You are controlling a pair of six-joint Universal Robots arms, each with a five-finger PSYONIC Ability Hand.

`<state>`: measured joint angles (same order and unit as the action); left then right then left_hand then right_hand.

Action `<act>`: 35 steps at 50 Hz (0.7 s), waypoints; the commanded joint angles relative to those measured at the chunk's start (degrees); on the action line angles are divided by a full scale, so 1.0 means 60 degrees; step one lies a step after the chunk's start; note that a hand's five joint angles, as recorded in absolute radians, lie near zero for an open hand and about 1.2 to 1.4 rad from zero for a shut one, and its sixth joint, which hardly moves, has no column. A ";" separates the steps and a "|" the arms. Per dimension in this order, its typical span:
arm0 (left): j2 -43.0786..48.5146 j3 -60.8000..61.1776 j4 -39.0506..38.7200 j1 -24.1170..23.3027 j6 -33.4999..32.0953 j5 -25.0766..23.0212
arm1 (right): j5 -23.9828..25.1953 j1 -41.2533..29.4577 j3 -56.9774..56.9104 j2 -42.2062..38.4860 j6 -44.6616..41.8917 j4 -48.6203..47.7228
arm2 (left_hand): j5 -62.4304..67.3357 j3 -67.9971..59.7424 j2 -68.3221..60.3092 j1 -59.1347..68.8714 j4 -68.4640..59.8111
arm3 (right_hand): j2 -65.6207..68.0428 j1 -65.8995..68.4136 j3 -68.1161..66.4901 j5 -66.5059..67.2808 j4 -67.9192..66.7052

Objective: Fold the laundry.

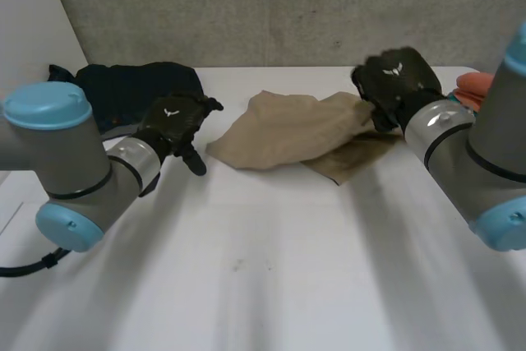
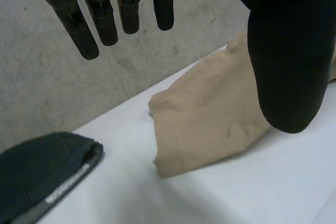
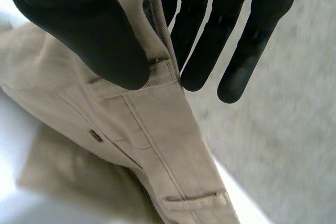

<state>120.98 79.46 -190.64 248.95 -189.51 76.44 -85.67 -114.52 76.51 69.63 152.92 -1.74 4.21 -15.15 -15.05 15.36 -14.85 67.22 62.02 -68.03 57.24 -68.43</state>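
Observation:
Crumpled tan trousers (image 1: pixel 288 129) lie at the back middle of the white table (image 1: pixel 271 277). My right hand (image 1: pixel 394 80) is at their right end, lifting it slightly. In the right wrist view the thumb (image 3: pixel 89 30) and fingers (image 3: pixel 197 40) pinch the waistband of the trousers (image 3: pixel 152 124) near a belt loop. My left hand (image 1: pixel 173 125) hovers just left of the trousers, apart from them. Its fingers (image 2: pixel 100 14) and thumb (image 2: pixel 286 51) are straight and hold nothing, with the folded edge of the trousers (image 2: pixel 210 114) beyond them.
A dark navy garment (image 1: pixel 136 88) lies at the back left, behind my left hand; its hem (image 2: pixel 42 171) is near the trousers. An orange cloth (image 1: pixel 475 86) sits at the far right edge. A grey wall runs behind the table.

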 commanded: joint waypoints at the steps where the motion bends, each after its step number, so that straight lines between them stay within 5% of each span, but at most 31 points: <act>1: 0.0666 -0.0147 0.0015 -0.0344 0.0691 0.0253 | 0.0362 -0.1069 0.0095 0.1446 0.0046 0.0919 | 0.0092 0.0066 0.0049 -0.0101 0.0015 | 0.2129 0.2997 -0.1996 0.2127 -0.1929; 10: 0.1735 -0.0616 -0.0058 -0.0813 0.0692 0.0428 | 0.0347 -0.1802 0.0256 0.2779 0.0792 0.1124 | 0.0733 -0.0575 -0.0592 0.0540 -0.0626 | 0.2129 0.2997 -0.1996 0.2127 -0.1929; 13: 0.1941 -0.0894 -0.0189 -0.0769 0.0736 0.0925 | 0.0318 -0.1787 0.0373 0.3175 0.0836 0.1125 | 0.6323 -0.6166 -0.6182 0.6130 -0.6217 | 0.2129 0.2997 -0.1996 0.2127 -0.1929; 14: 0.1912 -0.0895 -0.0277 -0.0711 0.0736 0.1246 | 0.0289 -0.1686 0.0388 0.3307 0.0808 0.1125 | 1.0867 -1.0710 -1.0726 1.0675 -1.0761 | 0.2129 0.2997 -0.1996 0.2127 -0.1929; 21: 0.0481 -0.0442 -0.0234 -0.0360 0.0662 0.1850 | 0.0259 -0.1072 0.0183 0.3308 0.0354 0.1168 | 1.0966 -1.0808 -1.0825 1.0773 -1.0859 | 0.2129 0.2997 -0.1996 0.2127 -0.1929; 26: -0.2271 0.0554 -0.0234 -0.0183 0.0560 0.0887 | 0.0201 0.0291 -0.0094 0.3220 -0.0480 0.1315 | 1.0966 -1.0808 -1.0825 1.0773 -1.0859 | 0.2129 0.2997 -0.1996 0.2127 -0.1929; 35: -0.5660 0.0570 0.1303 -0.0110 0.0560 0.0150 | 0.0039 0.0469 -0.0813 0.3249 -0.0570 0.1446 | 1.0966 -1.0808 -1.0825 1.0773 -1.0859 | 0.2129 0.2997 -0.1996 0.2127 -0.1929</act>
<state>98.19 83.29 -189.46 247.90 -186.19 79.35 -84.80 -112.26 74.20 88.78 149.90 6.16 55.15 -68.03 -68.47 66.78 -68.59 67.22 64.91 -68.17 58.24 -68.63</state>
